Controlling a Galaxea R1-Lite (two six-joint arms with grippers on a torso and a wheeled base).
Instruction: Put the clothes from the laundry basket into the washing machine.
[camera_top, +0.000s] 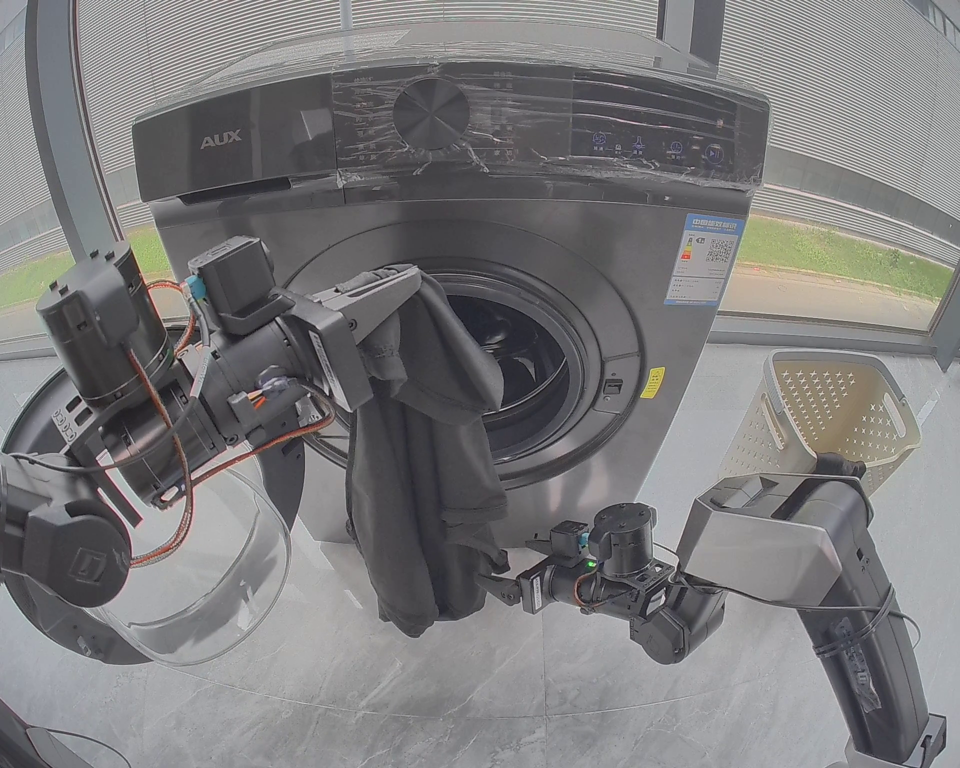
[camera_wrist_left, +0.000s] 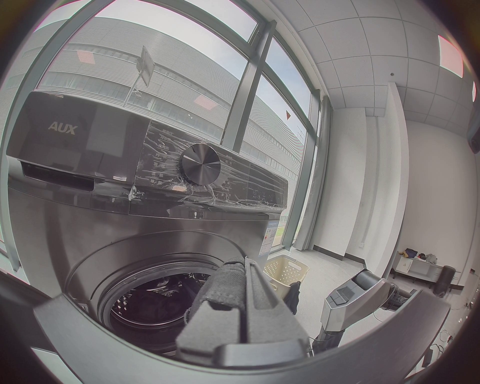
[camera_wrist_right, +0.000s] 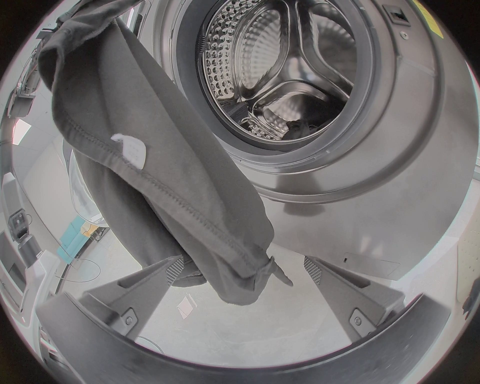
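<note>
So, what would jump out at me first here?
A dark grey garment dangles from the shut left pincer, right in front of the open round mouth of the washing machine. Lower down, the right pincer sits open at the cloth's bottom hem. A cream laundry basket sits on the floor to the machine's right.
</note>
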